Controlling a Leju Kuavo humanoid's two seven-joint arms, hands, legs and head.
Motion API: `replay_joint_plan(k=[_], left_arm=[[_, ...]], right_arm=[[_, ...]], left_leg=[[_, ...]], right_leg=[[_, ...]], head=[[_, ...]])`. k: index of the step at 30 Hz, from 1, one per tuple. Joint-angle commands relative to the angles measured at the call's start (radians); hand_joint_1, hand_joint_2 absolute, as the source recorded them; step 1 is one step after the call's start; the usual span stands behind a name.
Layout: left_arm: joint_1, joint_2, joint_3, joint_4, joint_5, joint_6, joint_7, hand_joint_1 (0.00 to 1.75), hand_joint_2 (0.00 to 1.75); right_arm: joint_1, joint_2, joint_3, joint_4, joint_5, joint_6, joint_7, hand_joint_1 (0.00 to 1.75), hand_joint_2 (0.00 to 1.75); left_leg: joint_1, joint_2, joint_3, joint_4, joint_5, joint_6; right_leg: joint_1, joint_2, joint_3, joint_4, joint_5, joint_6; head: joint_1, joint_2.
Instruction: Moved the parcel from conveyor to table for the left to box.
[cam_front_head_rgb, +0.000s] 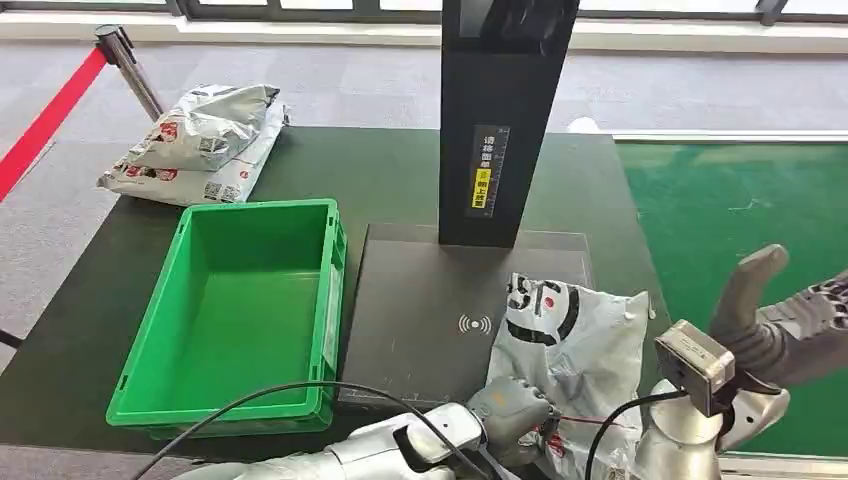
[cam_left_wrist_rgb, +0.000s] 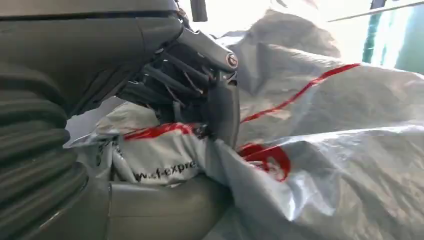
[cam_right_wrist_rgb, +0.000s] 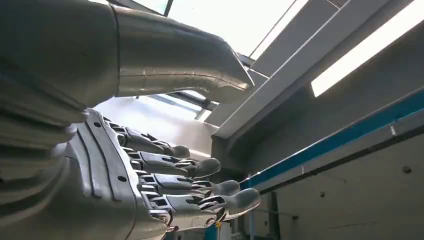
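Grey parcel, gripped by left hand, lies between green box and empty, spread right hand.

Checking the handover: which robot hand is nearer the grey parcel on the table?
Left. The left robot hand grips the grey parcel at its near edge; the right robot hand is raised beside it, open.

Grey plastic parcel with red and black print, crumpled, lying on the dark scanner plate at its right near corner, near edge gripped by left hand, green box alongside, upright and open-topped
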Motion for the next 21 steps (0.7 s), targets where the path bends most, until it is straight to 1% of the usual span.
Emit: replay_joint_plan(k=[1, 3, 5, 7, 12, 13, 14, 15, 16, 17, 18, 19, 21], left_arm=[[-0.029, 0.026, -0.069, 0.044, -0.282, 0.159, 0.098, 1.75, 1.75], [-0.034, 0.026, -0.043, 0.051, -0.329, 0.209, 0.111, 1.75, 1.75], [-0.036, 0.026, 0.004, 0.058, -0.388, 0.296, 0.124, 1.75, 1.75], [-0.036, 0.026, 0.004, 0.058, -0.388, 0.296, 0.124, 1.75, 1.75], [-0.037, 0.026, 0.14, 0.058, -0.515, 0.518, 0.141, 1.75, 1.75], [-0.027, 0.026, 0.203, 0.051, -0.496, 0.557, 0.105, 1.75, 1.75], [0.003, 0.026, 0.356, 0.007, -0.525, 0.559, 0.031, 1.75, 1.75], [0.059, 0.026, 0.549, -0.06, -0.612, 0.559, -0.046, 1.75, 1.75], [0.081, 0.026, 0.628, -0.095, -0.637, 0.559, -0.084, 1.75, 1.75], [0.085, 0.029, 0.678, -0.106, -0.649, 0.559, -0.117, 1.75, 1.75], [0.125, 0.031, 0.778, -0.196, -0.689, 0.559, -0.138, 1.75, 1.75], [0.131, 0.03, 0.816, -0.209, -0.698, 0.559, -0.162, 1.75, 1.75], [0.17, 0.026, 0.942, -0.31, -0.744, 0.559, -0.185, 1.75, 1.75]], right_arm=[[0.033, 0.028, -0.076, 0.012, -0.001, -0.004, 0.007, 0.0, 1.75], [0.037, 0.028, -0.072, 0.004, 0.002, -0.004, 0.017, 0.0, 1.75], [0.039, 0.028, -0.067, 0.004, 0.007, -0.004, 0.022, 0.0, 1.75], [0.039, 0.028, -0.067, 0.004, 0.007, -0.004, 0.022, 0.0, 1.75], [0.033, 0.028, -0.058, 0.01, 0.026, -0.004, 0.034, 0.0, 1.75], [0.033, 0.028, -0.056, 0.009, 0.028, -0.004, 0.037, 0.0, 1.75], [0.031, 0.028, -0.053, 0.011, 0.029, -0.004, 0.039, 0.0, 1.75], [0.031, 0.028, -0.056, 0.005, 0.036, -0.004, 0.046, 0.0, 1.75], [0.031, 0.028, -0.057, 0.004, 0.038, -0.004, 0.048, 0.0, 1.75], [0.03, 0.028, -0.06, 0.005, 0.037, -0.004, 0.049, 0.0, 1.75], [0.03, 0.028, -0.064, 0.011, 0.03, -0.004, 0.054, 0.0, 1.75], [0.03, 0.028, -0.067, 0.014, 0.027, -0.004, 0.051, 0.0, 1.75], [0.032, 0.028, -0.073, 0.019, 0.021, -0.004, 0.04, 0.0, 1.75]], left_leg=[[0.001, 0.0, 0.002, -0.002, 0.001, 0.0], [0.001, 0.0, 0.002, -0.002, 0.001, 0.0], [0.001, 0.0, 0.001, -0.002, 0.001, 0.0], [0.001, 0.0, 0.0, -0.001, 0.0, 0.0], [0.001, 0.001, 0.0, 0.0, 0.0, 0.0], [0.001, 0.001, 0.0, -0.001, 0.001, 0.0], [0.001, 0.001, 0.0, 0.0, 0.0, 0.0], [0.0, 0.001, -0.001, 0.0, 0.0, 0.0], [0.001, 0.002, -0.001, 0.0, 0.0, 0.0], [0.0, 0.002, 0.0, -0.001, 0.0, 0.0], [0.0, 0.002, 0.0, 0.0, 0.0, 0.0], [0.0, 0.003, 0.0, -0.001, 0.0, 0.0], [0.001, 0.003, 0.001, -0.001, 0.0, 0.0]], right_leg=[[0.001, -0.003, 0.003, -0.003, 0.001, -0.001], [0.001, -0.003, 0.002, -0.003, 0.001, -0.001], [0.001, -0.003, 0.002, -0.002, 0.001, -0.001], [0.001, -0.002, 0.001, -0.001, 0.0, -0.001], [0.001, -0.001, 0.0, -0.001, 0.0, -0.001], [0.001, -0.002, 0.001, -0.002, 0.001, -0.001], [0.001, -0.001, 0.0, -0.001, 0.001, -0.001], [0.0, -0.001, 0.0, 0.0, 0.0, -0.001], [0.001, -0.001, 0.0, -0.001, 0.001, -0.001], [0.0, 0.0, 0.0, -0.001, 0.001, -0.001], [0.0, 0.0, -0.001, 0.0, 0.0, -0.001], [0.0, 0.0, 0.0, -0.001, 0.001, -0.001], [0.001, 0.0, 0.001, -0.002, 0.001, -0.001]], head=[[0.0, 0.0], [0.0, 0.0], [0.0, 0.0], [0.0, 0.0], [0.0, 0.0], [0.0, 0.0], [0.0, 0.0], [0.0, 0.0], [0.0, 0.0], [0.0, 0.0], [0.0, 0.0], [0.0, 0.0], [0.0, 0.0]])
